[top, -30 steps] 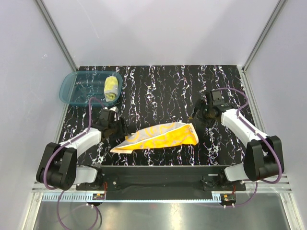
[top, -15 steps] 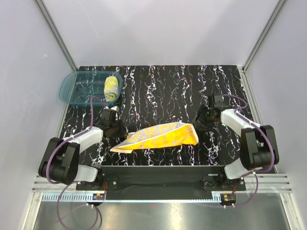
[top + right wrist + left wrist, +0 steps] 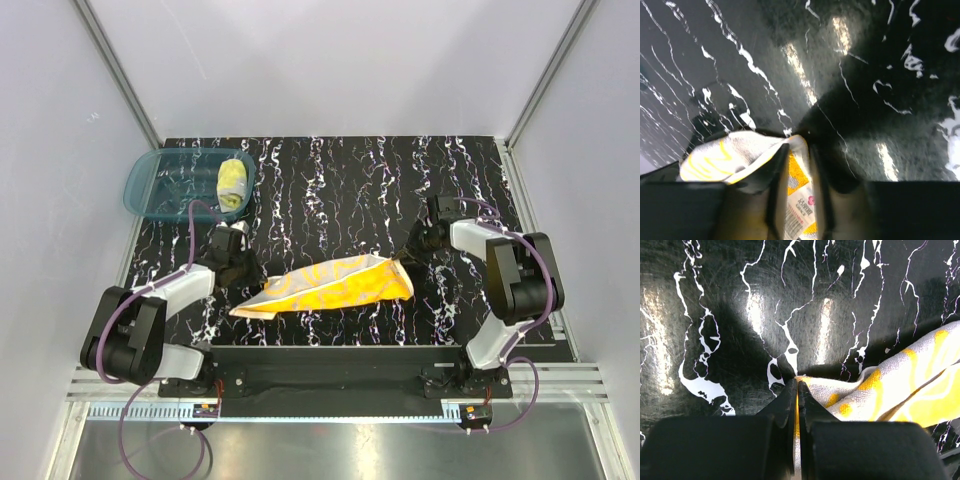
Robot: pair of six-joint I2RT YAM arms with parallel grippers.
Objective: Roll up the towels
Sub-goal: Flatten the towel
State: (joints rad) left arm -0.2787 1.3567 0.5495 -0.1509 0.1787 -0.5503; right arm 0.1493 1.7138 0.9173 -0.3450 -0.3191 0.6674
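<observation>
**Orange towel.** The orange towel (image 3: 335,285) lies unrolled near the middle of the tabletop's (image 3: 340,190) near edge. It is spread in a long wedge, with its patterned orange side up and a pale underside showing along the far edge. It is not yet rolled.

**Left claw.** The left claw (image 3: 797,390) is pressed together on the towel's left corner. The cloth edge shows as a thin line between the two fingers, which rest low against the tabletop.

**Right claw.** The right claw (image 3: 795,150) is at the towel's right corner. Its fingers stand on either side of the cloth and a sewn-in label (image 3: 800,212). A narrow gap remains between them, filled by the towel. Whether they already press the cloth cannot be told.

**Pale yellow towel.** The pale yellow towel (image 3: 232,183) sits rolled up inside the translucent teal basin (image 3: 150,195), against its right wall. The basin stands at the tabletop's far left corner, close behind the left claw and well apart from the right one.
</observation>
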